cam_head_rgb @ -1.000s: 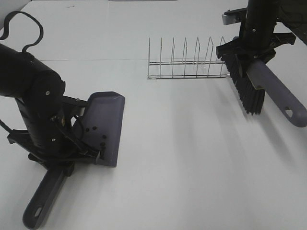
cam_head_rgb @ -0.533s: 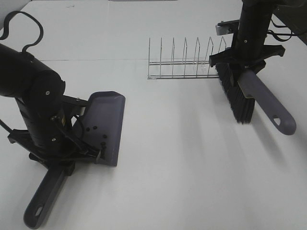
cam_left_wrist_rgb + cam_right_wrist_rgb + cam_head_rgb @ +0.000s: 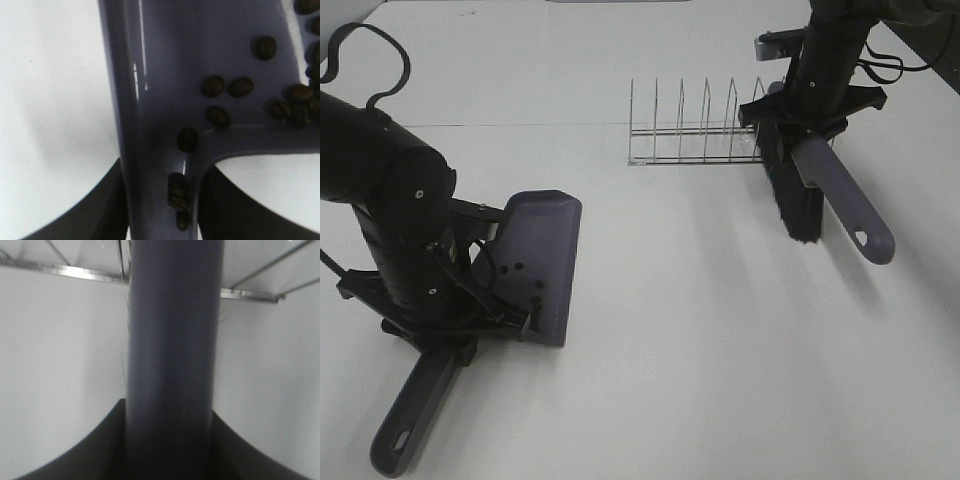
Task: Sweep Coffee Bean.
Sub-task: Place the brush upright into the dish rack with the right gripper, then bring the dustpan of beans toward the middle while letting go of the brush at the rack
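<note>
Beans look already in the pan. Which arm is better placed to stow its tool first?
Right, probably. Its gripper holds the grey-handled black-bristle brush right beside the wire rack. The left gripper holds the grey plastic dustpan, with the coffee beans in it, far from the rack.

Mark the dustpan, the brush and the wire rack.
dustpan (image 3: 542, 262), exterior high view, on the flat grey pan surface.
brush (image 3: 798, 205), exterior high view, on the black bristles.
wire rack (image 3: 692, 158), exterior high view, on the front base rail.
</note>
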`<state>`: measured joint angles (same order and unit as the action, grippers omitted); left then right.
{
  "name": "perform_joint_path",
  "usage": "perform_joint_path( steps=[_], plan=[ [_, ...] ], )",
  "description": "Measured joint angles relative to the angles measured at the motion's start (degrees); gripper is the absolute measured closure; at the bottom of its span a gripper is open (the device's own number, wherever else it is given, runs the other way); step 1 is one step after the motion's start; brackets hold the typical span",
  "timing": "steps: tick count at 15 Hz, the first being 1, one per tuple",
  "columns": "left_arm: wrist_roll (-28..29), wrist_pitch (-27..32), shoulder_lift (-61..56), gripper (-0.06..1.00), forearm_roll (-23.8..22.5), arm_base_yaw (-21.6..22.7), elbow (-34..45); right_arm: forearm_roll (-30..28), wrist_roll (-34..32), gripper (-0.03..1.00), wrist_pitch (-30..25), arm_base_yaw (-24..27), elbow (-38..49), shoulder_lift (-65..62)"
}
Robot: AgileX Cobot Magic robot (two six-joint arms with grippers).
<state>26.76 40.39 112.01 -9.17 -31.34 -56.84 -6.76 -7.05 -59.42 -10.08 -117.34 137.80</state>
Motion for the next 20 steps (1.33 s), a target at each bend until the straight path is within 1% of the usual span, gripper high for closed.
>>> perform_joint_path(
  steps=[2,4,9,10,13,14,15,16,17,18,20],
  plan=[
    [0.0,0.0,0.0,0.58,0.0,0.0,0.0,-0.11,0.06,0.67,0.23,0.0,-3.5,0.74],
    [0.0,0.0,0.0,0.58,0.0,0.0,0.0,-0.23,0.46,0.67,1.26,0.06,-5.04,0.8],
    [0.0,0.11,0.0,0.58,0.29,0.0,0.0,-0.57,0.23,0.67,1.6,0.11,-5.44,3.09],
    [0.0,0.34,0.0,0.58,0.4,0.0,0.0,-0.57,-0.11,0.67,2.41,0.11,-5.56,3.09],
    [0.0,0.4,0.0,0.58,0.57,0.0,0.0,-0.57,-2.81,0.66,3.95,0.11,-5.56,3.5],
    [0.0,0.4,0.0,0.58,0.57,0.0,0.0,-0.63,-3.04,0.57,3.95,0.11,-5.56,3.61],
    [0.0,0.4,0.0,0.58,0.63,0.0,0.0,-0.74,-3.09,0.42,3.95,0.11,-5.56,3.61],
    [0.0,0.4,0.0,0.58,0.63,0.0,0.0,-0.8,-3.09,0.36,3.9,0.11,-5.56,3.61],
    [0.0,0.4,0.0,0.58,0.63,0.0,0.0,-0.92,-3.09,0.23,3.72,0.11,-5.56,3.61],
    [0.0,0.4,0.0,0.58,0.63,0.0,0.0,-0.97,-3.04,0.18,3.38,0.11,-5.56,3.15],
    [0.0,0.4,0.0,0.58,0.63,0.0,0.0,-0.97,-2.64,0.14,2.86,0.11,-5.56,0.63]
  ],
)
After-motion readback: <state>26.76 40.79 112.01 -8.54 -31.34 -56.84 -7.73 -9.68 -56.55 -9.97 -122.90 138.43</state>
